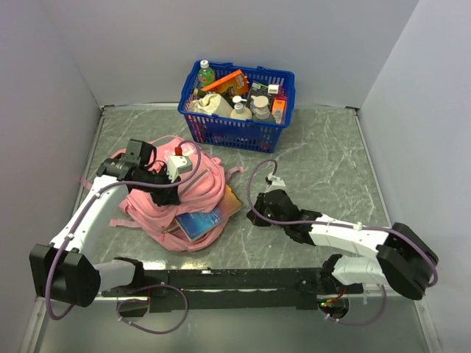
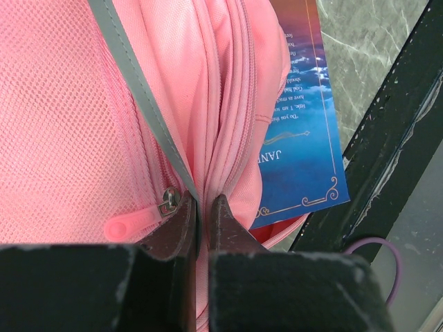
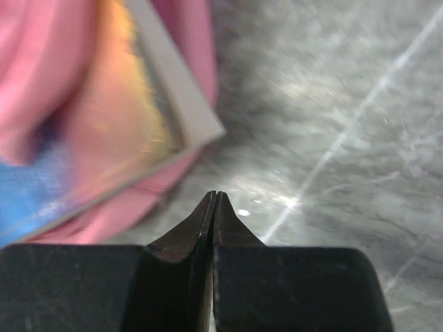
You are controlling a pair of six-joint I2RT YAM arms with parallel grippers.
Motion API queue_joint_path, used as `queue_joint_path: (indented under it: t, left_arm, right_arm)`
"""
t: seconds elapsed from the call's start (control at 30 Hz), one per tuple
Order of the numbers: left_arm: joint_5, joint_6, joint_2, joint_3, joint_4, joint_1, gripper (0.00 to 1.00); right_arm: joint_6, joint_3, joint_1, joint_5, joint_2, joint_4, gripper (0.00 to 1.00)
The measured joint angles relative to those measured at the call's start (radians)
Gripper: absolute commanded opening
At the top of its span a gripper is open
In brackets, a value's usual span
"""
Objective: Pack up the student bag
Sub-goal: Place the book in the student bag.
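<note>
The student bag (image 1: 206, 184) is a pink backpack lying at the left of the table. A blue book (image 1: 204, 219) sticks out of its near side. My left gripper (image 1: 166, 195) rests on the bag's top. In the left wrist view it (image 2: 203, 204) is shut on a fold of the bag (image 2: 62, 104) at a grey trim (image 2: 138, 97), right beside a pink zip pull (image 2: 128, 224). The book (image 2: 304, 124) lies to the right. My right gripper (image 1: 259, 206) is shut and empty (image 3: 214, 197), low over the table just right of the book's corner (image 3: 131, 117).
A blue plastic basket (image 1: 237, 126) full of bottles and packets stands at the back centre. Grey walls close in the left, back and right. A black rail (image 1: 243, 279) runs along the near edge between the arm bases.
</note>
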State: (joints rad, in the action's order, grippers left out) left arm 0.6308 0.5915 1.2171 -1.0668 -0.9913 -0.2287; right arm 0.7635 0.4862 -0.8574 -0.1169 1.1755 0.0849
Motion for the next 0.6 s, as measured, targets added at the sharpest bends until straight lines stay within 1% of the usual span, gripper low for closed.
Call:
queue_joint_path:
  t: [0.13, 0.23, 0.4, 0.6]
  left_arm:
    - [0.000, 0.003, 0.000, -0.001, -0.002, 0.000, 0.01]
    - [0.000, 0.007, 0.000, -0.002, -0.003, 0.000, 0.01]
    - [0.000, 0.019, 0.003, -0.014, -0.016, -0.002, 0.01]
    - [0.000, 0.026, 0.019, -0.034, -0.030, -0.002, 0.01]
  right_arm:
    - [-0.014, 0.013, 0.000, -0.012, 0.098, -0.004, 0.01]
    - [-0.038, 0.053, 0.000, -0.016, 0.174, 0.014, 0.01]
    - [-0.094, 0.094, -0.002, -0.002, 0.263, 0.153, 0.00]
    - [-0.137, 0.154, -0.032, 0.003, 0.369, 0.223, 0.00]
